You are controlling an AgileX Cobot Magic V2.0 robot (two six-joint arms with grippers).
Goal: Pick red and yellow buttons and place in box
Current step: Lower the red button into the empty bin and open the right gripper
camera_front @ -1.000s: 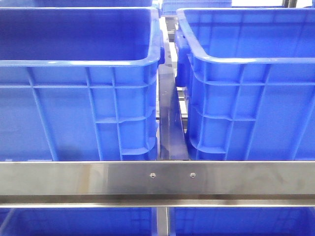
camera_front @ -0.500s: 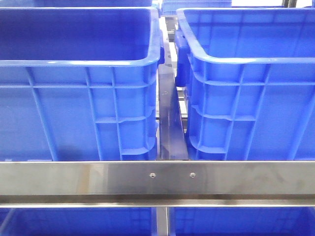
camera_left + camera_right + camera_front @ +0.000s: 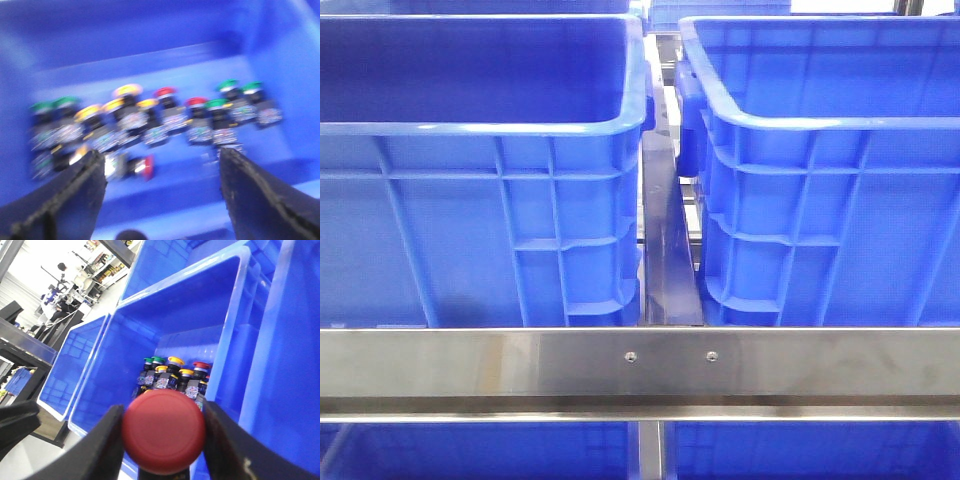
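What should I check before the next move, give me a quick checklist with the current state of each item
1. Right end effector grips a red button: ok.
2. Left end effector open with nothing in it: ok.
3. Left arm over buttons in a blue crate: ok, though the view is blurred.
4. Yellow button available to pick: ok.
5. Either arm visible in the front view: not ok.
6. Which crate is the target box: cannot tell.

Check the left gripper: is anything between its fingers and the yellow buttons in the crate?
Yes. The left gripper hangs open over the crate floor, with a red-capped button between it and the yellow-capped buttons. The view is blurred.
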